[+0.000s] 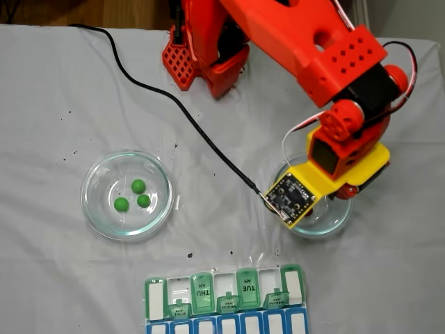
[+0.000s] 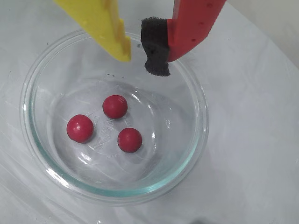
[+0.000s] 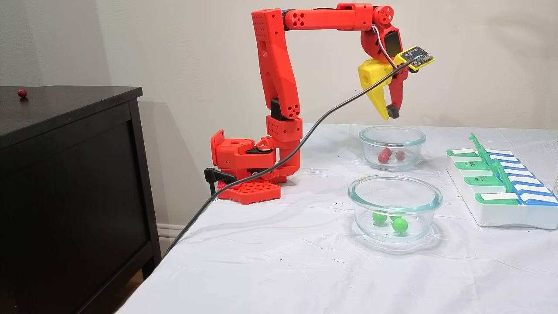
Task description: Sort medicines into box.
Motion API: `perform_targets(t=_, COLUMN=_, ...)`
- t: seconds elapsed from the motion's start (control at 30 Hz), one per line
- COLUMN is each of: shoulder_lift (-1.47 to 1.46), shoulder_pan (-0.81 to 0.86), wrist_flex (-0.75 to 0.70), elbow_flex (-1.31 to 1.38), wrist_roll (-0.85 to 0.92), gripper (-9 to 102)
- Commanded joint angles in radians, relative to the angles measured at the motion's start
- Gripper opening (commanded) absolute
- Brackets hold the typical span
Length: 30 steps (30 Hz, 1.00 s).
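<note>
In the wrist view my gripper [image 2: 148, 60] is hanging narrowly parted and empty above the glass dish [image 2: 198, 135], clear of its rim; three red balls [image 2: 115, 106] are lying apart inside. My wrist is hiding them from above. The pill organizer [image 1: 226, 296] is running off the bottom edge.

A table [image 3: 279, 270] under a white cloth [image 1: 55, 111] carries two glass dishes. One dish [image 2: 196, 140] lies right below the fingers [image 2: 112, 32]; the other dish [image 1: 94, 209] stands well apart from them. The pill box [image 1: 156, 299] lies near the fingers. The arm's base [image 3: 244, 170] and a black cable [image 1: 139, 76] rest there too.
</note>
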State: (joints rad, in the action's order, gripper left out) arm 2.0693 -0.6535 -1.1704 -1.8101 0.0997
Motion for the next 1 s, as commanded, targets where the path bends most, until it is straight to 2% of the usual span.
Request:
perform_targets(t=0.0, shoulder_lift=0.014, shoulder_pan=0.014, wrist_flex=0.020, elbow_flex=0.054, wrist_roll=-0.009, gripper=5)
perform_targets(t=0.1, shoulder_lift=0.020, shoulder_pan=0.003, wrist_flex=0.044, elbow_flex=0.011, wrist_roll=-0.005, gripper=6)
perform_targets(t=0.23, shoulder_lift=0.008, shoulder_pan=0.005, wrist_flex=0.063, elbow_flex=-0.009, wrist_roll=-0.006, gripper=14)
perform_targets(t=0.5, shoulder_lift=0.005, shoulder_pan=-0.006, wrist_flex=0.080, elbow_flex=-0.089, wrist_roll=-0.026, gripper=12)
perform_targets(t=0.97, shoulder_lift=-0.049, shoulder_pan=-0.020, wrist_flex=0.084, elbow_flex=-0.146, wrist_roll=-0.052, gripper=17)
